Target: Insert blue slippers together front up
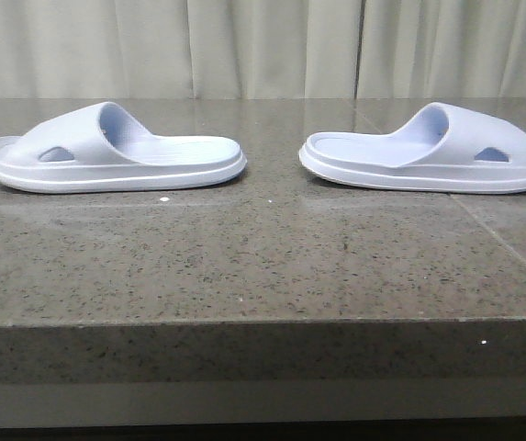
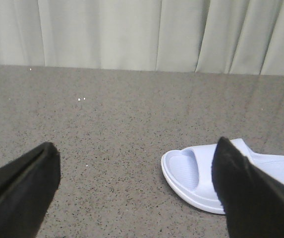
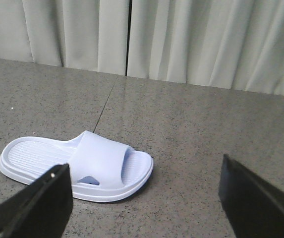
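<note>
The two blue slippers lie sole-down on the speckled stone table, well apart and heel to heel: the left slipper points its toe toward the table's left end, the right slipper toward the right end. Neither is touched yet, so the task appears to be at its start, with the first reach and grasp as the step in hand. The left gripper hangs with its jaws spread wide and empty, the toe of the left slipper showing just beside one finger; the right gripper is likewise wide open and holds nothing, with the right slipper lying ahead of it and off toward one finger. To do this well, each arm probably ought to centre its jaws over its own slipper before descending, since both sit off to one side of the gap now. Gripping across the strap or the thick sole edge should give a firm hold on soft foam; squeezing too hard could deform it. A pale curtain hangs behind the table.
</note>
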### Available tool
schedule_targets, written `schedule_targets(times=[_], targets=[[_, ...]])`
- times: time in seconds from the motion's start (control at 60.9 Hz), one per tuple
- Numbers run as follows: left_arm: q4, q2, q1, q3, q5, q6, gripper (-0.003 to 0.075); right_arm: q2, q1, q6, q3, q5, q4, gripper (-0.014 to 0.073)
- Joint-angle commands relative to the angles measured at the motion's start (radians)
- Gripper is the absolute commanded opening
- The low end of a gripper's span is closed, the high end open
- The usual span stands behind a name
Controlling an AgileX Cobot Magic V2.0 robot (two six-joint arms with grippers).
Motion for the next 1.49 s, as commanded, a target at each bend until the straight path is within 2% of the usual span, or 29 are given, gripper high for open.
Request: schedule_targets(times=[0.0,0.197,0.312,0.443,0.509,0.608,0.706,0.772,1.068,1.363,1.478], targets=[[-0.010,0.125,-0.006,-0.087,-0.077,-0.010,0.0587,0.016,-0.005,-0.006,-0.037,-0.090,-0.010,0.0624],[-0.087,0.427,-0.006,-0.300,0.012,-0.010,0.0587,0.016,-0.005,-0.006,-0.037,-0.090,-0.010,0.0624],[-0.122,0.551,0.002,-0.417,0.126,-0.008,0.0587,0.016,-0.005,-0.006,-0.037,-0.090,-0.010,0.0624],[-0.197,0.669,0.064,-0.527,0.259,0.034,0.0586,0.016,-0.005,-0.006,-0.037,-0.090,-0.010,0.0624],[-0.306,0.715,0.109,-0.565,0.308,0.101,0.0587,0.016,-0.005,-0.006,-0.037,-0.090,-0.010,0.0624],[-0.560,0.783,0.198,-0.612,0.396,0.296,0.0587,0.016,-0.005,-0.006,-0.037,-0.090,-0.010,0.0624],[-0.823,0.872,0.297,-0.651,0.579,0.504,0.0587,0.016,-0.005,-0.006,-0.037,-0.090,-0.010,0.0624],[-0.927,0.942,0.339,-0.678,0.694,0.581,0.0587,0.016,-0.005,-0.006,-0.037,-0.090,-0.010,0.0624],[-0.975,1.164,0.358,-0.811,0.924,0.636,0.0587,0.016,-0.005,-0.006,-0.037,-0.090,-0.010,0.0624],[-0.977,1.232,0.354,-0.823,0.928,0.656,0.0578,0.017,-0.005,-0.006,-0.037,-0.090,-0.010,0.0624],[-0.977,1.248,0.343,-0.823,0.928,0.658,0.0494,0.017,-0.005,-0.006,-0.037,-0.090,-0.010,0.0624]])
